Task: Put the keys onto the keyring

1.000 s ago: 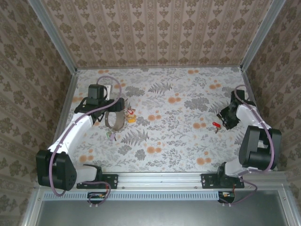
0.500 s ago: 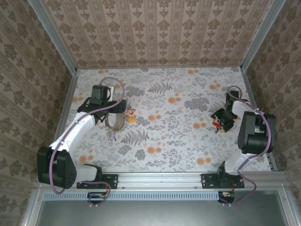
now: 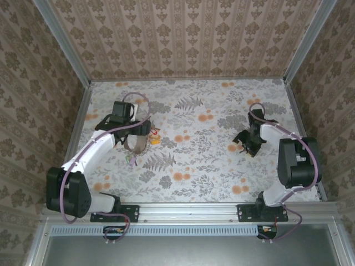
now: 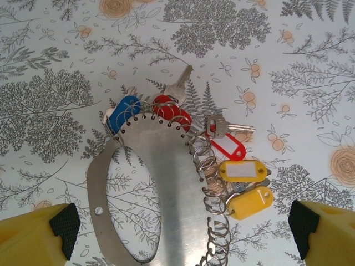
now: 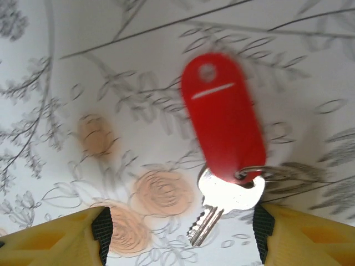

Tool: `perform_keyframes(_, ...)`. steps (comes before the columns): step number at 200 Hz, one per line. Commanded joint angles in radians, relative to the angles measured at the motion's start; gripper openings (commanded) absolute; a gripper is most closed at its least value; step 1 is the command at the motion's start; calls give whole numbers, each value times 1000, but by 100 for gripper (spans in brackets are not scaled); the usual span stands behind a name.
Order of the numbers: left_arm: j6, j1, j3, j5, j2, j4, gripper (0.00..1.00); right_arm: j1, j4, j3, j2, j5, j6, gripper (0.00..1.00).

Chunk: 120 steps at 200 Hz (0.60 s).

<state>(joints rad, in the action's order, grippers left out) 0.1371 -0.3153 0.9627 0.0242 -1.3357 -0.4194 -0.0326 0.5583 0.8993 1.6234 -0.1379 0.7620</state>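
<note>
The keyring (image 4: 99, 191) is a wide loop of thin metal band lying on the flowered table, with a coil of small wire rings (image 4: 213, 183) along one side. Keys with blue (image 4: 123, 111), red (image 4: 169, 111) and yellow (image 4: 242, 170) tags hang from that coil. My left gripper (image 4: 183, 226) hovers open well above the band, one fingertip on each side. From above, the keyring (image 3: 136, 144) shows as a dark loop under the left gripper (image 3: 133, 132). A loose red-tagged key (image 5: 223, 119) lies between the open fingers of my right gripper (image 5: 183, 230), untouched.
A small greenish key (image 3: 132, 160) lies just in front of the keyring. Patterned walls close in the table (image 3: 188, 166) at the back and both sides. The right gripper (image 3: 246, 143) is at the right-middle of the table, far from the left one.
The right gripper has swung left and forward from the right wall to sit over the red-tagged key. The left gripper has shifted slightly right above the keyring.
</note>
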Motion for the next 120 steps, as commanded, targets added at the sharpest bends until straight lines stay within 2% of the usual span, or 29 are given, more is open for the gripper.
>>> perform_keyframes(1,-23,-17,25,21,-6,-20,100,-91,-72,22,37,-68,25,70)
perform_keyframes(35,-45,-40,29,50,-13,-31,100,-131,-59,74,22,-66,-8,70)
perform_keyframes(71,-78,-84,34,88,-14,-42,100,-106,58,106,-68,40,-121,69)
perform_keyframes(89,-95,-104,40,96,-23,-51,100,-64,95,90,-107,46,-174,62)
perform_keyframes(120,-112,-122,54,68,-42,-65,100,52,88,41,-142,-53,-293,48)
